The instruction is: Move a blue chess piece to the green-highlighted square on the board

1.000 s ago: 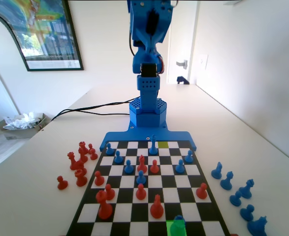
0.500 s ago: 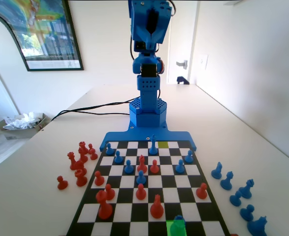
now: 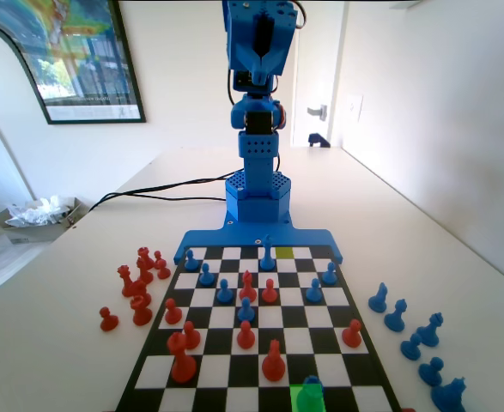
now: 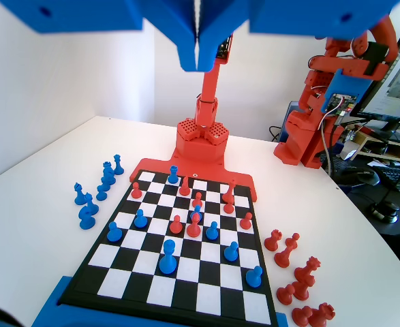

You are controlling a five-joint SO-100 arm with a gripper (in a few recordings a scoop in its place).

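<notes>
A small blue chess piece (image 3: 311,381) stands on the green-highlighted square (image 3: 296,402) in the row of the board (image 3: 234,371) nearest the fixed camera. In the wrist view the same piece (image 4: 173,174) stands in the far row of the board (image 4: 206,294). My gripper (image 4: 198,65) hangs high above the board, its jaws pressed together with nothing between them. In the fixed view the blue arm (image 3: 257,51) is folded upright over its base, well back from the pieces.
A taller blue piece (image 3: 268,255) stands beside a pale yellow-green square (image 3: 284,253) near the arm's base. Red and blue pieces fill mid-board. Loose red pieces (image 3: 136,287) lie left of the board, loose blue ones (image 3: 415,330) right. A tray (image 3: 37,216) sits far left.
The arm's upper part has risen and straightened a little. No piece on the board has moved.
</notes>
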